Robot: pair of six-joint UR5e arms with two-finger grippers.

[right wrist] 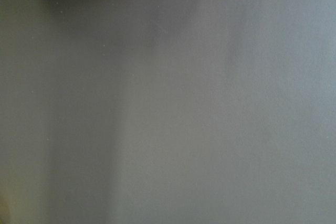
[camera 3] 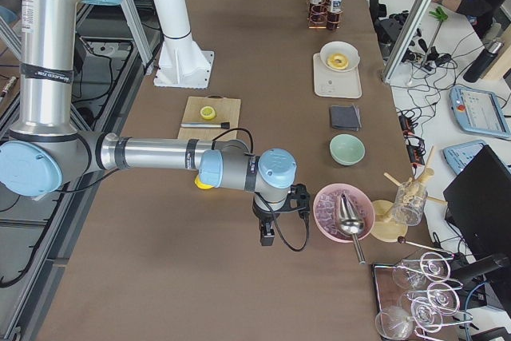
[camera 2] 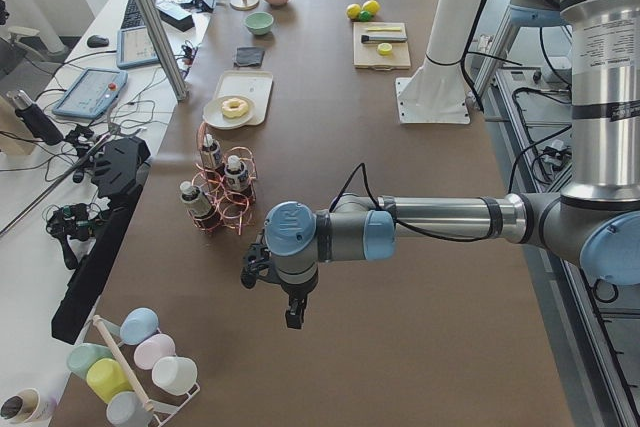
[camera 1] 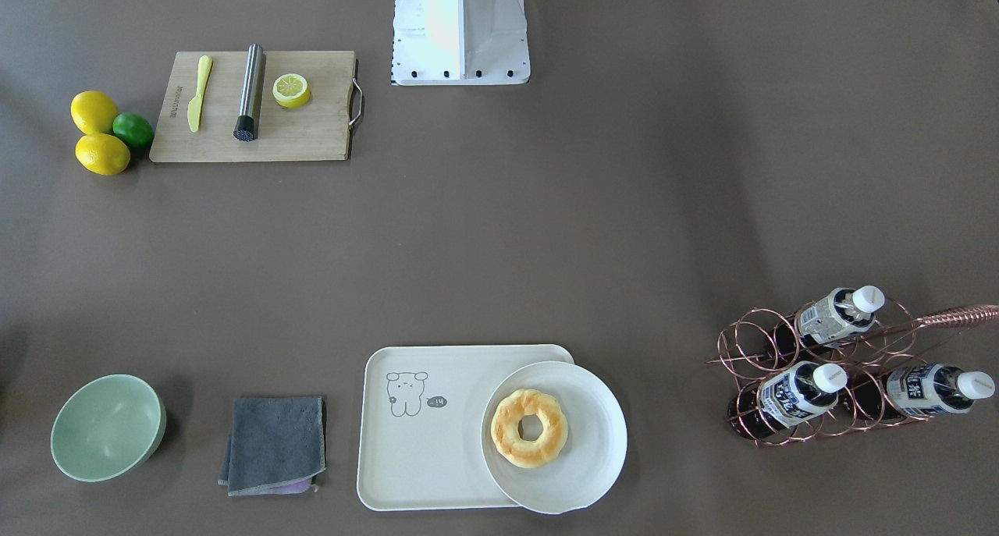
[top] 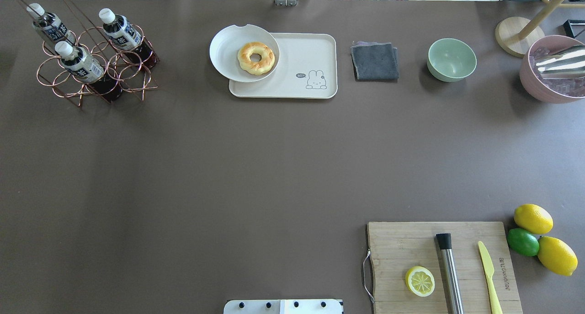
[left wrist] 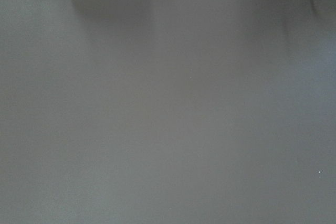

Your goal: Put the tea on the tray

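Three alike tea bottles (camera 1: 796, 392) with white caps and dark liquid lie tilted in a copper wire rack (camera 1: 741, 349); in the overhead view they are at the far left (top: 82, 65). The cream tray (camera 1: 421, 458) with a drawn bear is at the table's far middle (top: 315, 49). A round white plate (camera 1: 601, 442) with a doughnut (camera 1: 529, 427) overlaps the tray's end. My left gripper (camera 2: 272, 289) hangs over bare table beyond the rack. My right gripper (camera 3: 269, 233) hangs beside a pink bowl (camera 3: 343, 212). Both show only in side views, so I cannot tell if they are open or shut.
A grey cloth (top: 374, 61) and a green bowl (top: 451, 59) lie right of the tray. A wooden cutting board (top: 443, 266) holds a half lemon, a steel muddler and a yellow knife. Two lemons and a lime (top: 523, 242) lie beside it. The robot base (camera 1: 460, 29) stands at the near edge.
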